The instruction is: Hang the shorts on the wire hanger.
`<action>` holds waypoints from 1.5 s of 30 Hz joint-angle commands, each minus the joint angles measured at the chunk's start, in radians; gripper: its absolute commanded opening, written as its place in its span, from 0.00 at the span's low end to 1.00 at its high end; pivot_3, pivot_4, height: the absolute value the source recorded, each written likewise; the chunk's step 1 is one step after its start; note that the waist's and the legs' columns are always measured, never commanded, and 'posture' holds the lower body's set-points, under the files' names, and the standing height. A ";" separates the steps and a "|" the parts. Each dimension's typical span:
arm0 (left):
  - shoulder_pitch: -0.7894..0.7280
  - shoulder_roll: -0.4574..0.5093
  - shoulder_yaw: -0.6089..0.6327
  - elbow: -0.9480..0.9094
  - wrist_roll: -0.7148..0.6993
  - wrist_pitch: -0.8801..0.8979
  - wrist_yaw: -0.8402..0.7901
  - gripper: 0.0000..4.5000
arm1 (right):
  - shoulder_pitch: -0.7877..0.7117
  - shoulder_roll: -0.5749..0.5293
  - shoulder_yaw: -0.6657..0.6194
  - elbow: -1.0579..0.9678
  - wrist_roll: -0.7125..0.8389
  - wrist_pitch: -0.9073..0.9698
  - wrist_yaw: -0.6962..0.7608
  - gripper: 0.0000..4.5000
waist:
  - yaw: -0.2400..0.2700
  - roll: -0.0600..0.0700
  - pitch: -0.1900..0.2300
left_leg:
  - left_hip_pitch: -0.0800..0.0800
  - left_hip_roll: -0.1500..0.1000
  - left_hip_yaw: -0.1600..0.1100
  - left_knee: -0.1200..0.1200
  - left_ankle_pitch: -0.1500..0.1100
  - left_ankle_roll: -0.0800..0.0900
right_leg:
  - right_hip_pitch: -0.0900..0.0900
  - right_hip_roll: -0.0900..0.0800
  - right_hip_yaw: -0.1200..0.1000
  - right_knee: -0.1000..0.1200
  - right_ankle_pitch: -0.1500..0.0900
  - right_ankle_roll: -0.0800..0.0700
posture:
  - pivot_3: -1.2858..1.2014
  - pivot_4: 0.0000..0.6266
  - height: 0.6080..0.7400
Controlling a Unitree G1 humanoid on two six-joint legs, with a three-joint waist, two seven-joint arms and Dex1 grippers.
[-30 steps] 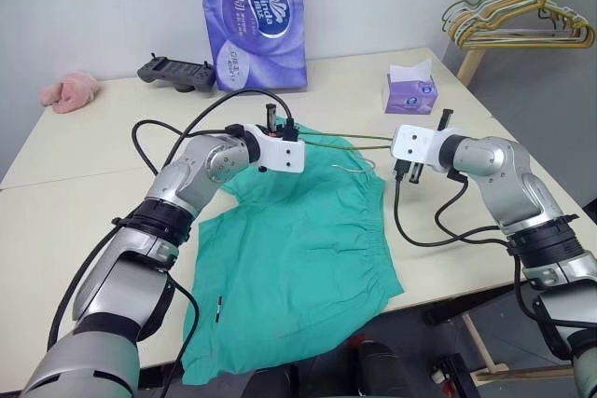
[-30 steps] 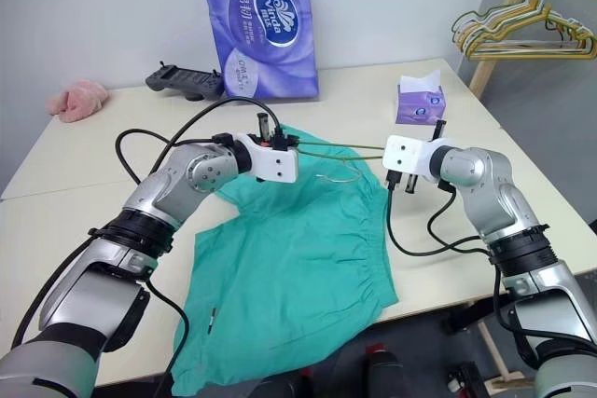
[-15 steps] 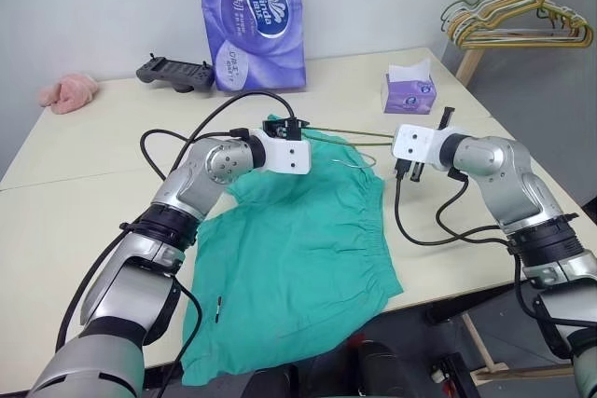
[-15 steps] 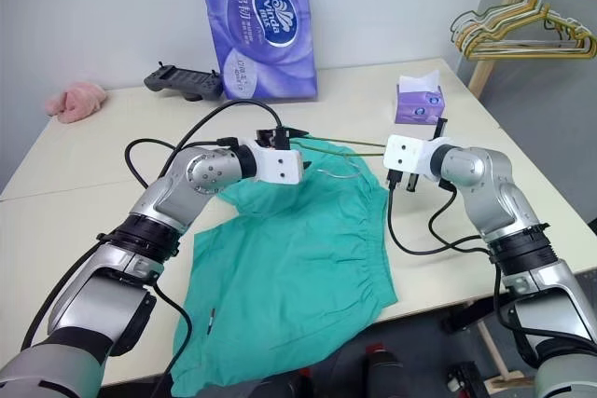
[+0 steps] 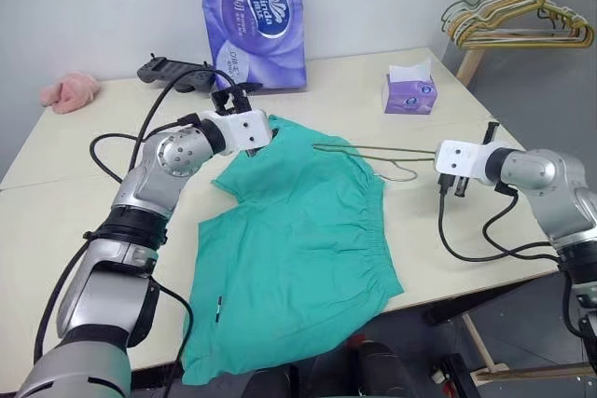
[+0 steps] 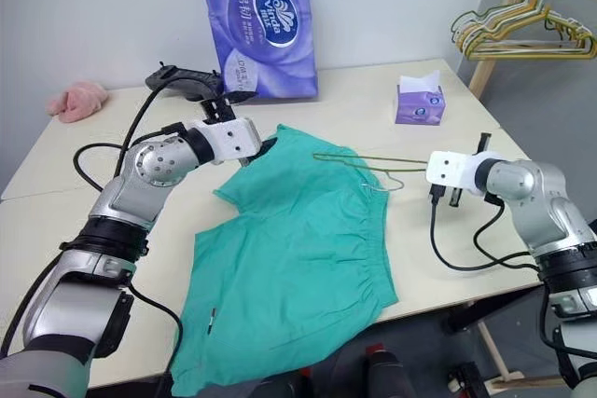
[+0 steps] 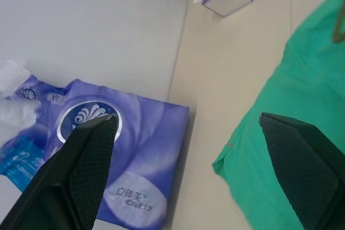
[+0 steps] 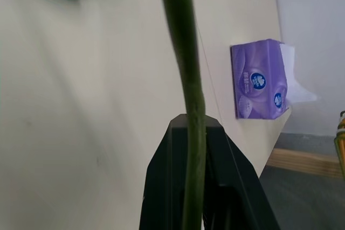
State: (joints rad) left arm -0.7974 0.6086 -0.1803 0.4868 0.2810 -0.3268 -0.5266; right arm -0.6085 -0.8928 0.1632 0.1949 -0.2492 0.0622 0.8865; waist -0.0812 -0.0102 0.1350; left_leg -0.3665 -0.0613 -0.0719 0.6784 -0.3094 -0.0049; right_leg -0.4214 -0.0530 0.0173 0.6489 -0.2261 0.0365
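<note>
Right eye view: right end effector (image 6: 454,195) pinches the wire hanger (image 6: 359,164) over the shorts (image 6: 298,249); the spread, empty left end effector (image 6: 244,133) should lift the waistband for threading.

The left gripper (image 5: 244,100) now stands open and clear of the wire hanger (image 5: 368,151), back beside the shorts (image 5: 298,240). The right gripper (image 5: 446,167), clamped on the hanger, is farther right, drawing it partly off the cloth.

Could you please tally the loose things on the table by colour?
Purple: 2, tissue pack, tissue box
Green: 2, shorts, wire hanger
Pink: 1, cloth lump
Black: 1, controller
Total: 6
</note>
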 commanded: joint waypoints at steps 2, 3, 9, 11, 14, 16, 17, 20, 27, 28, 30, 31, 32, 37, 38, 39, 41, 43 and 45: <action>0.107 -0.018 0.038 -0.091 -0.078 0.095 -0.043 0.99 | 0.070 -0.095 -0.179 -0.078 0.333 0.402 0.306 0.00 | 0.000 0.000 0.000 | 0.000 0.000 0.000 0.000 0.000 0.000 | 0.000 0.000 0.000 0.000 0.000 0.000 | 0.46 0.19 1.00; 0.128 -0.025 0.042 -0.110 -0.089 0.110 -0.049 0.99 | 0.106 -0.129 -0.197 -0.091 0.388 0.485 0.370 0.00 | 0.001 0.000 0.000 | 0.000 0.000 -0.001 0.000 0.000 0.001 | 0.001 0.000 0.000 0.000 0.000 0.000 | 0.46 0.19 1.00; 0.204 -0.031 0.052 -0.186 -0.135 0.164 -0.082 0.99 | 0.303 -0.286 -0.265 -0.188 0.606 0.764 0.571 0.00 | 0.006 0.000 0.000 | -0.001 0.001 -0.003 0.001 -0.003 0.005 | 0.001 0.000 0.000 -0.001 0.000 0.000 | 0.46 0.19 1.00; 0.230 -0.026 0.049 -0.212 -0.139 0.172 -0.093 0.99 | 0.379 -0.337 -0.282 -0.203 0.663 0.838 0.616 0.00 | 0.008 0.000 0.000 | 0.000 0.001 -0.003 0.001 -0.003 0.005 | 0.001 0.000 0.000 -0.001 0.000 0.000 | 0.46 0.19 1.00; 0.276 -0.024 0.040 -0.265 -0.139 0.185 -0.113 0.99 | 0.552 -0.466 -0.274 -0.188 0.788 0.910 0.721 0.00 | 0.013 0.001 -0.001 | 0.000 0.001 -0.002 0.001 -0.003 0.005 | 0.001 0.000 0.000 -0.001 0.000 0.000 | 0.46 0.19 1.00; 0.293 -0.022 0.040 -0.292 -0.139 0.194 -0.121 0.99 | 0.617 -0.520 -0.265 -0.179 0.856 0.915 0.728 0.00 | 0.015 0.001 -0.001 | 0.000 0.001 -0.002 0.001 -0.003 0.005 | 0.002 0.000 0.000 -0.001 0.000 0.000 | 0.46 0.19 1.00; 0.298 -0.022 0.042 -0.300 -0.139 0.198 -0.125 0.99 | 0.633 -0.535 -0.264 -0.176 0.879 0.915 0.728 0.00 | 0.015 0.001 -0.001 | 0.000 0.001 -0.002 0.001 -0.003 0.005 | 0.002 0.000 0.000 -0.001 0.000 0.000 | 0.46 0.19 1.00; 0.314 -0.015 0.050 -0.322 -0.142 0.209 -0.136 0.99 | 0.666 -0.587 -0.244 -0.177 0.965 0.978 0.728 0.00 | 0.020 0.001 0.000 | 0.001 0.001 -0.001 0.001 -0.003 0.005 | 0.002 0.000 -0.001 -0.001 0.000 0.000 | 0.47 0.20 1.00; 0.373 0.010 0.058 -0.407 -0.143 0.236 -0.151 0.99 | 0.687 -0.653 -0.168 -0.193 1.088 1.042 0.728 0.00 | 0.034 0.000 0.001 | 0.002 0.001 -0.001 0.001 -0.003 0.005 | 0.003 0.000 -0.002 -0.002 0.000 0.001 | 0.48 0.23 1.00; 0.378 0.013 0.060 -0.414 -0.143 0.241 -0.152 0.99 | 0.692 -0.662 -0.163 -0.201 1.099 1.043 0.728 0.00 | 0.036 0.000 0.002 | 0.002 0.001 -0.001 0.001 -0.003 0.005 | 0.003 0.000 -0.002 -0.002 0.000 0.001 | 0.48 0.24 1.00; 0.392 0.019 0.063 -0.427 -0.145 0.246 -0.155 0.99 | 0.705 -0.676 -0.151 -0.216 1.115 1.048 0.728 0.00 | 0.039 0.000 0.002 | 0.001 0.001 -0.001 0.001 -0.003 0.006 | 0.003 0.000 -0.002 -0.002 0.000 0.001 | 0.48 0.24 1.00; 0.398 0.021 0.063 -0.434 -0.143 0.245 -0.155 0.99 | 0.711 -0.674 -0.143 -0.222 1.110 1.040 0.728 0.00 | 0.042 0.000 0.002 | 0.002 0.001 -0.001 0.001 -0.003 0.006 | 0.003 0.000 -0.002 -0.001 0.000 0.001 | 0.48 0.24 1.00; 0.401 0.022 0.063 -0.438 -0.141 0.247 -0.154 0.99 | 0.708 -0.665 -0.135 -0.227 1.107 1.045 0.726 0.00 | 0.044 -0.001 0.002 | 0.002 0.001 -0.001 0.001 -0.003 0.006 | 0.003 0.000 -0.002 -0.002 0.000 0.001 | 0.48 0.24 1.00; 0.408 0.022 0.063 -0.463 -0.141 0.263 -0.152 0.99 | 0.707 -0.642 -0.124 -0.251 1.104 1.051 0.710 0.00 | 0.054 -0.001 0.003 | 0.002 0.001 -0.001 0.002 -0.003 0.006 | 0.004 0.000 -0.002 -0.002 0.000 0.001 | 0.49 0.25 1.00; 0.412 0.023 0.062 -0.467 -0.141 0.263 -0.154 0.99 | 0.704 -0.640 -0.123 -0.249 1.101 1.050 0.710 0.00 | 0.054 -0.001 0.003 | 0.002 0.001 -0.001 0.002 -0.003 0.006 | 0.004 0.000 -0.002 -0.002 0.000 0.001 | 0.49 0.26 1.00; 0.415 0.024 0.061 -0.469 -0.141 0.262 -0.155 0.99 | 0.701 -0.639 -0.121 -0.245 1.098 1.050 0.710 0.00 | 0.054 -0.001 0.003 | 0.002 0.001 -0.001 0.002 -0.003 0.006 | 0.004 0.000 -0.003 -0.002 0.000 0.001 | 0.49 0.26 1.00; 0.419 0.024 0.061 -0.470 -0.140 0.261 -0.157 0.99 | 0.704 -0.642 -0.120 -0.233 1.091 1.043 0.717 0.00 | 0.055 -0.001 0.003 | 0.002 0.001 -0.001 0.002 -0.003 0.006 | 0.004 0.000 -0.003 -0.002 0.000 0.001 | 0.49 0.26 1.00; 0.417 0.024 0.062 -0.466 -0.139 0.261 -0.158 0.99 | 0.715 -0.657 -0.125 -0.217 1.091 1.029 0.725 0.00 | 0.055 -0.001 0.003 | 0.002 0.001 -0.002 0.002 -0.003 0.006 | 0.004 0.000 -0.003 -0.002 0.000 0.001 | 0.49 0.26 1.00; 0.414 0.024 0.061 -0.462 -0.139 0.259 -0.159 0.99 | 0.720 -0.667 -0.129 -0.202 1.093 1.021 0.728 0.00 | 0.055 -0.001 0.004 | 0.002 0.001 -0.002 0.002 -0.003 0.006 | 0.004 0.000 -0.003 -0.002 0.000 0.001 | 0.49 0.27 1.00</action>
State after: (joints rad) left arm -0.3749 0.6223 -0.1422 0.0521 0.1516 -0.0600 -0.6876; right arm 0.1087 -1.5327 0.0544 -0.0178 0.8436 1.0934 1.5226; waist -0.0266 -0.0116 0.1394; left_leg -0.3640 -0.0603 -0.0736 0.6800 -0.3127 0.0008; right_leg -0.4166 -0.0533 0.0145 0.6470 -0.2262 0.0376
